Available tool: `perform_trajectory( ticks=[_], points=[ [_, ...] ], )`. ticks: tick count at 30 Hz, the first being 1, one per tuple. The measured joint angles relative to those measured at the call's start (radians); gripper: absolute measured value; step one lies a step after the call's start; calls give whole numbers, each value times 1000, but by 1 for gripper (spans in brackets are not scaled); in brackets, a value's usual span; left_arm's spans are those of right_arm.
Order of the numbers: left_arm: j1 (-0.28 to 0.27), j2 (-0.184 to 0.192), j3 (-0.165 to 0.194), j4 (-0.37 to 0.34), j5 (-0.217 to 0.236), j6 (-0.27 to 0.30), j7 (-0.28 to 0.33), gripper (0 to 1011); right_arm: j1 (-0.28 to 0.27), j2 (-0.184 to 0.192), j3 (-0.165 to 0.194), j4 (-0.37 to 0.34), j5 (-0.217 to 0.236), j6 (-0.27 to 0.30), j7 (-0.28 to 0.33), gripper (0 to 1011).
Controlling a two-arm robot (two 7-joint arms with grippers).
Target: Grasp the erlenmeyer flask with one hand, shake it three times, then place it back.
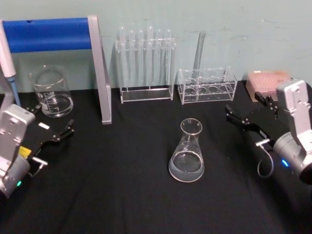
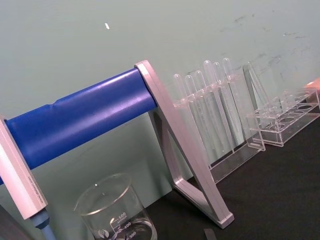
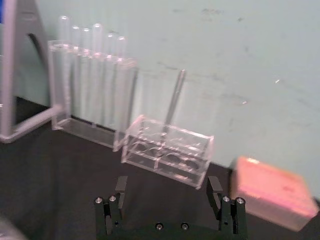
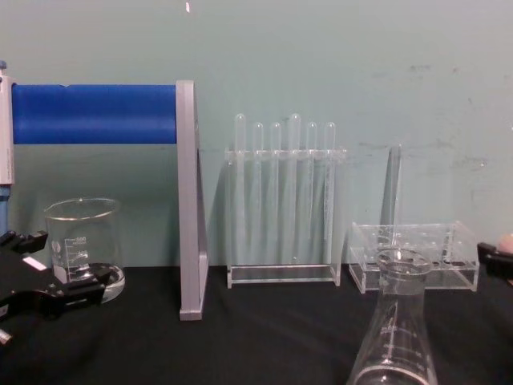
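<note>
Glass erlenmeyer flask (image 1: 186, 152) stands upright mid-counter (image 1: 122, 185), so we'd bring the open, empty right pincer (image 1: 242, 117), now at its two o'clock, around the narrow neck squarely before lifting, while the open left pincer (image 1: 52, 127) idles at ten o'clock.

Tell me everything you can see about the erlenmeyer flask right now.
The erlenmeyer flask is clear glass, conical, with a wide round base, narrow neck and flared open rim. It stands upright on the black table, in front of the low clear rack. Nothing touches it; both grippers are off to its sides. Faint markings run up its side in the chest view.
</note>
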Motion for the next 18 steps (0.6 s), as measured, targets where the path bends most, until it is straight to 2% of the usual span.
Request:
perform_trajectory(
  ticks=[2, 3, 6, 9, 12, 18],
  points=[
    [0, 0, 0, 0, 0, 0, 0, 1001, 21, -16, -7, 28, -40, -16, -30, 1003],
    [0, 0, 0, 0, 0, 0, 0, 1001, 21, -16, -7, 28, -40, -16, -30, 1003],
    [0, 0, 0, 0, 0, 0, 0, 1001, 52, -37, -21, 75, -110, -49, -78, 1003],
    [0, 0, 0, 0, 0, 0, 0, 1001, 70, -51, -32, 111, -160, -74, -107, 1003],
    [0, 0, 0, 0, 0, 0, 0, 1001, 80, -63, -35, 134, -181, -83, -115, 1002],
    [0, 0, 0, 0, 0, 0, 0, 1001, 82, -78, -29, 144, -189, -88, -107, 1003]
  ],
)
